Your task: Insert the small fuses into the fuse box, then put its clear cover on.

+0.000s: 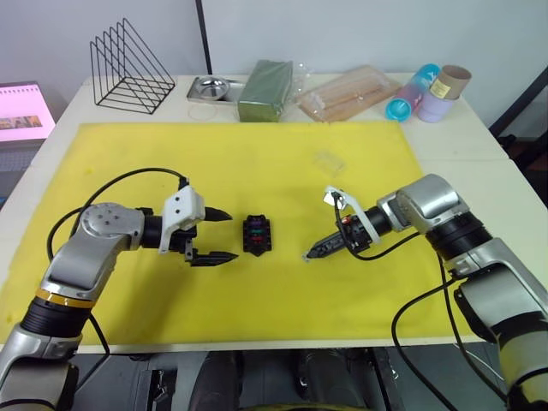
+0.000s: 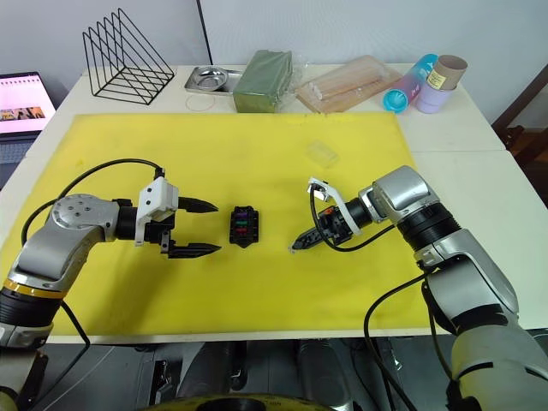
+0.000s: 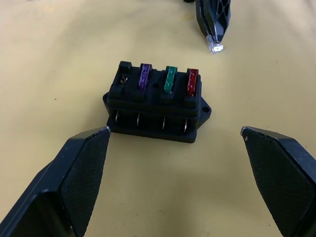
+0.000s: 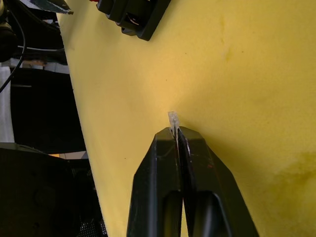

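The small black rectangular plastic fuse box (image 1: 257,235) is sitting on the yellow foam mat (image 1: 257,163), between the two grippers and touching neither. Three tiny blade fuses are standing in its slots: a purple fuse (image 3: 144,76), a green fuse (image 3: 170,79) and a red fuse (image 3: 192,82); the slot beside the purple one is holding nothing. The left gripper (image 1: 219,236) is hovering just beside the box with its black fingers spread wide apart. The right gripper (image 4: 176,132) is pinching a pale, translucent little fuse (image 4: 172,119) at its fingertips, near the box. The small transparent rectangular cover (image 1: 328,160) is lying farther back on the mat.
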`<state>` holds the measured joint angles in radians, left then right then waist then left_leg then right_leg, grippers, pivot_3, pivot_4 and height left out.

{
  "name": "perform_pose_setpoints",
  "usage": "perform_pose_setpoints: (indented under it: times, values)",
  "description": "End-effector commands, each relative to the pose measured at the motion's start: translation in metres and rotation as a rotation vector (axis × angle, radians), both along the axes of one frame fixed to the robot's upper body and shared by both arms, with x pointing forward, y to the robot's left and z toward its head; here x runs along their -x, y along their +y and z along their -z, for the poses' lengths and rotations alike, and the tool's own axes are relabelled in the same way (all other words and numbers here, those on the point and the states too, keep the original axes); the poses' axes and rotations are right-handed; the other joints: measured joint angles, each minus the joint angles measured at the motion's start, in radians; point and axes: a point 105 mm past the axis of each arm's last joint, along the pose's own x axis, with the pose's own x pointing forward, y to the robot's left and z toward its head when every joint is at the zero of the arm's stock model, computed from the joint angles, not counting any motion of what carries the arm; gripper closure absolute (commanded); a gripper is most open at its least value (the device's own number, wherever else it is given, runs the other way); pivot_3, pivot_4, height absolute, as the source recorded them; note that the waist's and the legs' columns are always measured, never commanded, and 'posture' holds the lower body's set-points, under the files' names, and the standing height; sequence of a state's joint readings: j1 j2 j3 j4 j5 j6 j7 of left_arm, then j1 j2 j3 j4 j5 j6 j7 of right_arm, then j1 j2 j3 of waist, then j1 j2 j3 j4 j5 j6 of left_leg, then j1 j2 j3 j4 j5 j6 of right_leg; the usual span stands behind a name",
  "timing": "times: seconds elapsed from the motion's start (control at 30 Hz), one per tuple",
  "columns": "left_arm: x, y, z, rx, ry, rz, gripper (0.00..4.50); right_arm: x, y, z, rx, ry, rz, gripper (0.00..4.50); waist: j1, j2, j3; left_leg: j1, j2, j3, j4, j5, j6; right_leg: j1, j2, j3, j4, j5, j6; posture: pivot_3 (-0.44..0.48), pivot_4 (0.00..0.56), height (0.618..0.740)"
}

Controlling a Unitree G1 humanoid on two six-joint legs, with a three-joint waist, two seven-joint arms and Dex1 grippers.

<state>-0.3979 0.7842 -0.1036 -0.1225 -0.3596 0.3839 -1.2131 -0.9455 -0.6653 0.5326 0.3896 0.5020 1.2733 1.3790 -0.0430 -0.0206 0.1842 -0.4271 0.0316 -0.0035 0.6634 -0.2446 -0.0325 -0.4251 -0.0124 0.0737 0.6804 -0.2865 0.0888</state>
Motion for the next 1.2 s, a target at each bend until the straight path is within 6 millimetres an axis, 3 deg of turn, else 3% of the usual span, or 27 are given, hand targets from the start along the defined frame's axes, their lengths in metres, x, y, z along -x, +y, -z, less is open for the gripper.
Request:
perform_pose_setpoints:
  times: [0.03, 0.3, 0.47, 0.53, 0.73, 0.9, 1.07, 1.2]
  values:
    - [0.001, -0.002, -0.009, 0.007, -0.044, 0.009, 0.0, -0.002, 0.001, -0.008, -0.024, -0.023, 0.007, 4.47, 0.0, 0.0, 0.0, 0.0, 0.0, 0.0, 0.0, 0.0, 0.0, 0.0, 0.0, 0.0, 0.0, 0.0, 0.0, 0.0, 0.15, 0.74]
    - [-0.001, -0.003, -0.009, 0.011, -0.047, 0.008, 0.0, -0.005, 0.002, -0.025, -0.089, -0.057, 0.089, 4.47, 0.0, 0.0, 0.0, 0.0, 0.0, 0.0, 0.0, 0.0, 0.0, 0.0, 0.0, 0.0, 0.0, 0.0, 0.0, 0.0, 0.15, 0.74]
    - [-0.002, -0.002, -0.01, 0.017, -0.053, -0.005, 0.0, -0.011, 0.002, -0.04, -0.148, -0.078, 0.299, 4.47, 0.001, 0.0, 0.0, 0.0, 0.0, -0.001, 0.0, 0.0, 0.0, 0.0, 0.0, 0.0, 0.001, 0.0, 0.0, 0.0, 0.15, 0.74]
    - [-0.001, -0.001, -0.008, 0.016, -0.053, -0.009, 0.0, -0.016, -0.001, -0.032, -0.167, -0.061, 0.397, 4.47, 0.001, 0.0, 0.0, 0.0, 0.0, -0.001, 0.0, 0.0, 0.0, 0.0, 0.0, 0.0, 0.001, 0.0, 0.0, 0.0, 0.15, 0.74]
    - [0.001, 0.0, -0.006, 0.024, -0.052, -0.023, 0.0, 0.008, 0.008, -0.018, -0.266, -0.088, 0.468, 4.47, 0.0, 0.0, 0.0, 0.0, 0.0, -0.001, 0.0, 0.0, 0.0, 0.0, -0.001, 0.001, 0.001, 0.0, 0.0, 0.0, 0.15, 0.74]
    - [0.002, -0.001, -0.006, 0.028, -0.053, -0.025, 0.0, 0.016, 0.012, -0.005, -0.268, -0.087, 0.604, 4.47, -0.003, 0.0, 0.0, 0.0, 0.0, -0.001, -0.001, 0.0, 0.0, 0.0, 0.0, 0.001, 0.001, 0.0, 0.0, 0.0, 0.15, 0.74]
    - [0.0, -0.002, -0.006, 0.029, -0.056, -0.021, 0.0, 0.006, 0.009, 0.0, -0.257, -0.061, 0.785, 4.47, -0.003, 0.0, 0.0, 0.0, 0.0, -0.001, -0.001, 0.0, 0.0, 0.0, 0.0, 0.001, 0.001, 0.0, 0.0, 0.0, 0.15, 0.74]
    - [-0.001, -0.003, -0.007, 0.031, -0.059, -0.021, 0.0, 0.007, 0.011, 0.005, -0.241, -0.03, 0.836, 4.47, -0.002, 0.0, -0.001, 0.0, 0.0, 0.0, -0.001, 0.0, 0.0, 0.0, 0.0, 0.001, 0.001, 0.0, 0.0, 0.0, 0.15, 0.74]
